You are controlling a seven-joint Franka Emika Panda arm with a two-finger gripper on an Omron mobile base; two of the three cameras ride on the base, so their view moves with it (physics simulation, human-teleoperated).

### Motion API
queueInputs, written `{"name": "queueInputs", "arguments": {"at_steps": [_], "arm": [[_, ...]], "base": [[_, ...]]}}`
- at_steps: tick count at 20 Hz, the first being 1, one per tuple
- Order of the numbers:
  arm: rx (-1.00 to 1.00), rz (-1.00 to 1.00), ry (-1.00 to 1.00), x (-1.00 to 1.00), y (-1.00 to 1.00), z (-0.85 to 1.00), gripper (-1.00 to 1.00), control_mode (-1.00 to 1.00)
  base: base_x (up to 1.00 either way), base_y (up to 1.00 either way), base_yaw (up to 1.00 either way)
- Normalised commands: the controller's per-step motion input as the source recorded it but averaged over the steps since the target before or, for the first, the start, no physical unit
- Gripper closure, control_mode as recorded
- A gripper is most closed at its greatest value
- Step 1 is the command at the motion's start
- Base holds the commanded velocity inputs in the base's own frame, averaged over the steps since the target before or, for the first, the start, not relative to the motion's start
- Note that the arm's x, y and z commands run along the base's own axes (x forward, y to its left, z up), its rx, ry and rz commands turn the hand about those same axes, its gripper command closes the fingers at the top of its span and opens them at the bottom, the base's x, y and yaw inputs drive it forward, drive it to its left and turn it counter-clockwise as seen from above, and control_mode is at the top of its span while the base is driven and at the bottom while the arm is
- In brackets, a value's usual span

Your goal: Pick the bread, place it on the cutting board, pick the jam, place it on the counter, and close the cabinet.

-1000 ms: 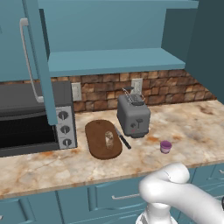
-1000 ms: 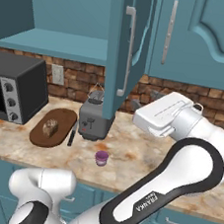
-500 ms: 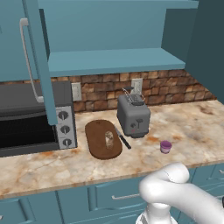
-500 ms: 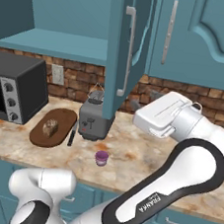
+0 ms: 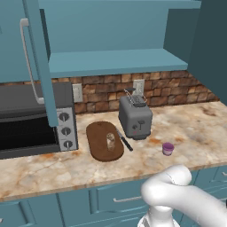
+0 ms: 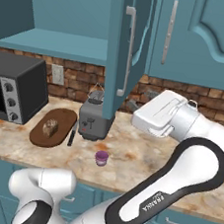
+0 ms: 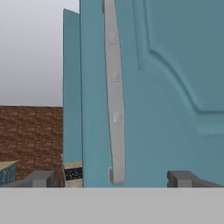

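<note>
The gripper (image 7: 111, 178) stands wide open and empty, its 2 dark fingertips (image 7: 41, 178) low in the hand view with the long silver bar handle (image 7: 114, 92) of a teal cabinet door (image 7: 170, 87) rising between them. Whether the tips touch the door cannot be told. In the right base view the white hand (image 6: 159, 115) sits at the centre right of the frame, just beside the lower edge of the open cabinet (image 6: 123, 46) door.

Below, on the marbled counter (image 5: 195, 128), the pink-purple jam (image 5: 167, 148) jar stands alone at the lower right of the left base view, apart from the grey toaster (image 5: 135, 117). A black-handled knife (image 5: 124, 141) lies between the toaster and the dark oval cutting board (image 5: 103, 142), touching the board's right edge. The bread (image 5: 110, 141) slice rests on the board, right of its centre. A black toaster oven (image 5: 33, 119) fills the left of that frame, with the second open cabinet door hanging in front of it and the inner shelf (image 5: 115, 62) above the brick backsplash (image 5: 168, 86).
</note>
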Motion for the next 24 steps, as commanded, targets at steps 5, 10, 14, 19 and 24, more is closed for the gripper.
{"name": "queueInputs", "arguments": {"at_steps": [5,10,14,19,24], "arm": [[0.00,0.00,0.00,0.00,0.25,0.00,-1.00,-1.00],[0.00,0.00,0.00,0.00,0.17,0.00,-1.00,-1.00],[0.00,0.00,0.01,0.00,0.23,0.00,-1.00,-1.00],[0.00,0.00,0.01,0.00,0.18,0.02,-1.00,-1.00],[0.00,0.00,0.00,0.00,0.12,0.06,-1.00,-1.00]], "base": [[0.00,0.00,0.00],[0.00,0.00,0.00],[0.00,0.00,0.00],[0.00,0.00,0.00],[0.00,0.00,0.00]]}}
